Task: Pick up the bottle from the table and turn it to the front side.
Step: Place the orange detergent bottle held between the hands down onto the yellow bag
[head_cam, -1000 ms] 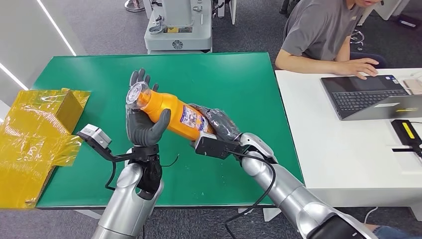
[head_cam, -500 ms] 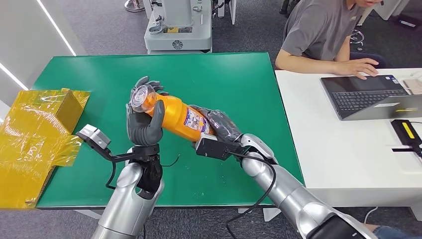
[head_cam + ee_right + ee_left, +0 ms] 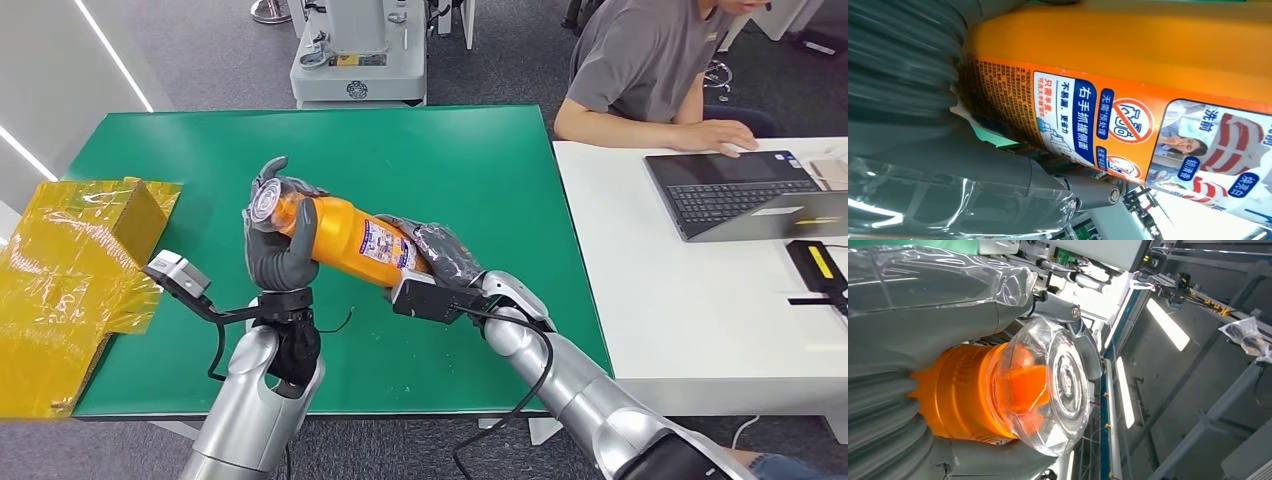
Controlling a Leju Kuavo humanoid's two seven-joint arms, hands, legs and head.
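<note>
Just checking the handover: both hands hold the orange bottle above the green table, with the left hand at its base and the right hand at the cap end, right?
Not quite: the ends are swapped. In the head view the left hand grips the bottle at the clear cap end, and the right hand holds the base. Both do hold it above the green table.

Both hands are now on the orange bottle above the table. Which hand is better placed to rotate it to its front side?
Probably the left hand. It wraps the neck just below the clear cap, so it can twist the bottle about its long axis. The right hand grips the labelled base end and can support it.
</note>
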